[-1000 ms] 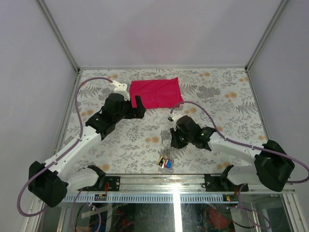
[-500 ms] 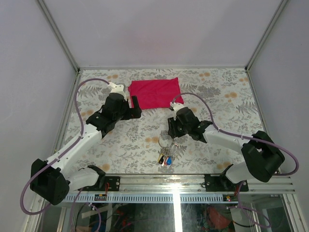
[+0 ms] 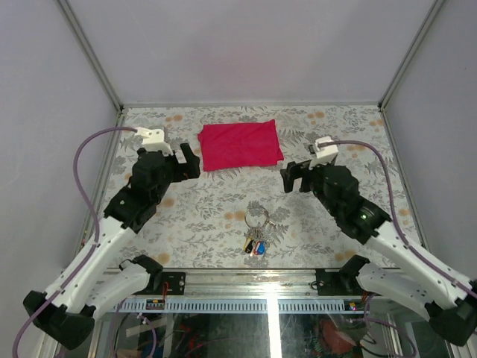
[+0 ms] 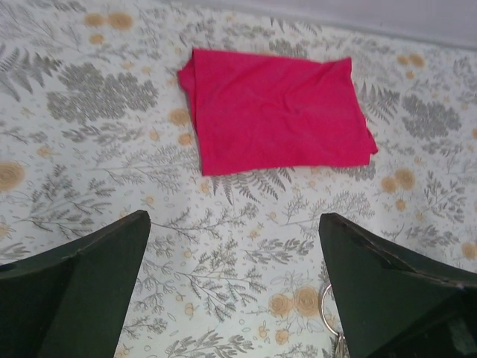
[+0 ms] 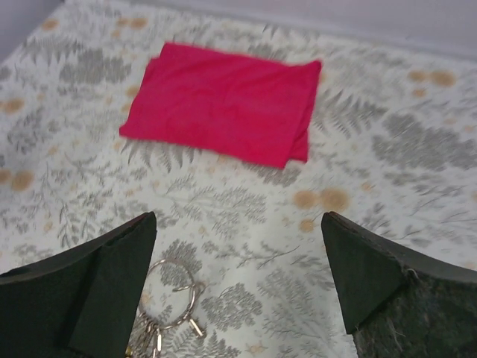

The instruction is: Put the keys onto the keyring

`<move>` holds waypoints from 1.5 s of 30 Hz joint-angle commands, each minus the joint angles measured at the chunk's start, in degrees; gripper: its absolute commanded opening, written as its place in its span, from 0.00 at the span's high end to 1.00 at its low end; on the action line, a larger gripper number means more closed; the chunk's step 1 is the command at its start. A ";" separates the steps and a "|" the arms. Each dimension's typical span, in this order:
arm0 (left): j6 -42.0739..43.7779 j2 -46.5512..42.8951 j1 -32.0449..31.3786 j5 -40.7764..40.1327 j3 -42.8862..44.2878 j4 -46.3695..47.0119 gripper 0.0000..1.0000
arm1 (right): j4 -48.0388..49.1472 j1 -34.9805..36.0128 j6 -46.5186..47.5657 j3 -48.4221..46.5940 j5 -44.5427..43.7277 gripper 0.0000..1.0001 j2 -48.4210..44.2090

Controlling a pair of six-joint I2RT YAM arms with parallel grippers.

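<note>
The silver keyring [image 3: 248, 217] lies flat on the flowered table, near the front middle. The keys [image 3: 255, 245], with blue, red and tan heads, are bunched against its near side. My right gripper [image 3: 296, 175] hovers open, up and to the right of the ring, holding nothing. The right wrist view shows the keyring [image 5: 170, 261] and keys [image 5: 146, 336] by the left finger of the right gripper [image 5: 238, 218]. My left gripper [image 3: 188, 160] is open and empty at the left. In its wrist view the left gripper [image 4: 232, 220] has an arc of the keyring [image 4: 321, 307] peeking past its right finger.
A folded red cloth [image 3: 240, 145] lies flat at the back middle of the table, beyond both grippers. Grey walls with metal posts close in the back and sides. The arm bases and a metal rail [image 3: 268, 282] run along the front edge.
The right gripper has opened, let go of the keyring and pulled back up and to the right. The left arm has drawn back to the left. The keyring and keys stay on the table.
</note>
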State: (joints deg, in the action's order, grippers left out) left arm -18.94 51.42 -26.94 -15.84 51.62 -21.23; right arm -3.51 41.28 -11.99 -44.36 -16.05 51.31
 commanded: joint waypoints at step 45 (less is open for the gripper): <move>0.38 -23.09 0.34 -9.94 -14.39 5.62 0.00 | 7.66 -0.23 11.33 20.47 -13.13 0.01 -43.06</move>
State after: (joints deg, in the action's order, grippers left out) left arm -19.40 28.80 -26.89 -25.89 35.97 -18.81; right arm -0.36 41.23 -1.80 -23.55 -27.55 8.25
